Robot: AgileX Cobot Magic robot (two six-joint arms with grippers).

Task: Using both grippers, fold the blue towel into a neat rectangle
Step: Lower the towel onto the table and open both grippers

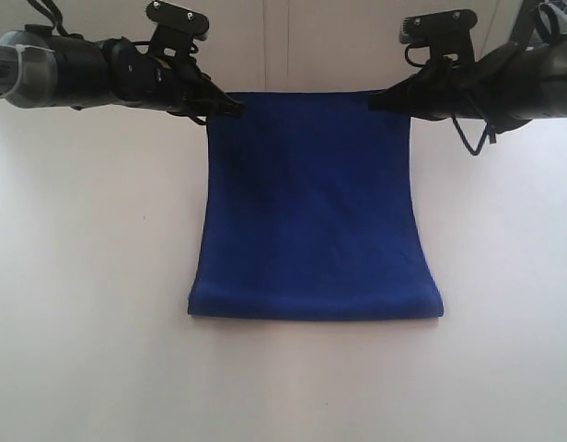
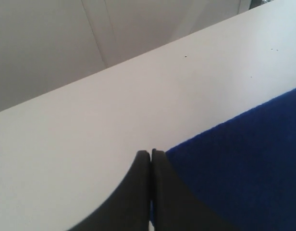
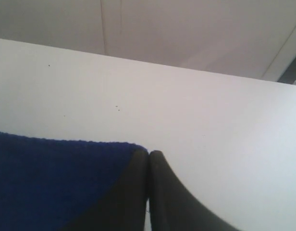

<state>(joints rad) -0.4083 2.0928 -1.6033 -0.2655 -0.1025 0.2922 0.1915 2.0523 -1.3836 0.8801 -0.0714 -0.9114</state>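
The blue towel (image 1: 311, 212) is stretched between both grippers by its two far corners, its raised edge taut and straight. Its near part curves down onto the white table (image 1: 81, 276) and ends in a rounded fold at the front. My left gripper (image 1: 230, 106) is shut on the far left corner. In the left wrist view the black fingers (image 2: 138, 192) are pressed together at the gripper (image 2: 151, 153), with the blue towel (image 2: 244, 159) beside and between them. My right gripper (image 1: 380, 99) is shut on the far right corner; the right wrist view shows the gripper (image 3: 148, 153) shut at the edge of the blue towel (image 3: 52, 178).
A pale wall (image 1: 283, 46) with a vertical seam stands behind the table's far edge. Black cables (image 1: 477, 138) hang from the right arm. Bare white tabletop lies to the left, to the right and in front of the towel.
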